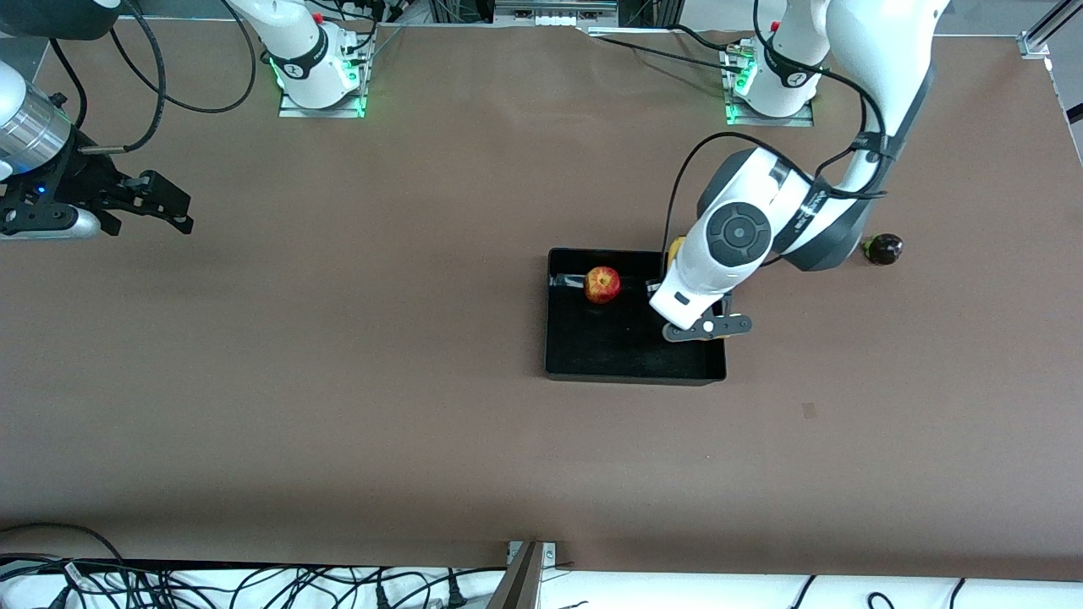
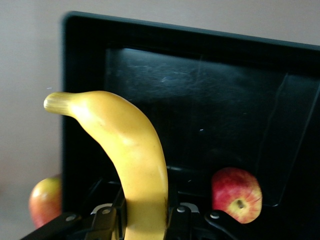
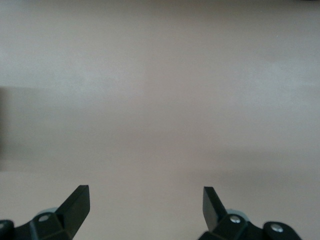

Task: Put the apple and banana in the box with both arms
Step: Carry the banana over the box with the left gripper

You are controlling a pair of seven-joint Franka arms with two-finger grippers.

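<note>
The black box (image 1: 634,372) sits mid-table. The red and yellow apple (image 1: 602,284) lies in it, near the wall farther from the front camera; it also shows in the left wrist view (image 2: 236,194). My left gripper (image 1: 665,276) is shut on the yellow banana (image 2: 135,160) and holds it over the box's edge at the left arm's end. In the front view only a bit of the banana (image 1: 675,249) shows past the arm. In the left wrist view the box (image 2: 85,100) lies under the banana. My right gripper (image 1: 178,211) is open and empty over bare table at the right arm's end, its fingers apart (image 3: 146,200).
A small dark round fruit (image 1: 882,249) lies on the table toward the left arm's end. A red-and-yellow fruit (image 2: 45,200) lies just outside the box wall in the left wrist view; the left arm hides it in the front view. Cables lie along the near table edge.
</note>
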